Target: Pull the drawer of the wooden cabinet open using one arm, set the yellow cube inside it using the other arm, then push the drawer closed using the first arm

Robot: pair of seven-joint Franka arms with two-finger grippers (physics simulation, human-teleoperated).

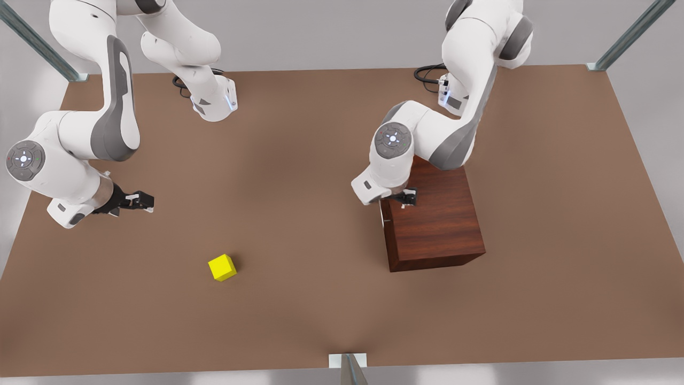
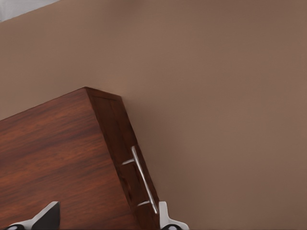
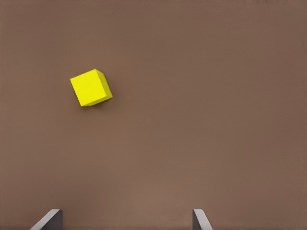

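- Yellow cube (image 1: 222, 267) lies free on the brown table (image 1: 320, 321), nearest to the front camera, well apart from both grippers.
- Right gripper (image 1: 140, 201) hovers beyond it at the front view's left, fingers spread and empty; this arm waits.
- Left gripper (image 1: 408, 198) sits over the wooden cabinet (image 1: 438, 224) edge, fingers spread, one fingertip (image 2: 165, 216) just beside the handle (image 2: 143, 179).
- Drawer (image 2: 125, 158) looks closed; the opening step is in hand.
- Next, I judge, close on the bar and pull outward.

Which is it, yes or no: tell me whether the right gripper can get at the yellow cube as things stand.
Probably yes. The right gripper hangs open above the bare table, and the yellow cube sits alone ahead of it with nothing between them. The left gripper is away at the wooden cabinet.
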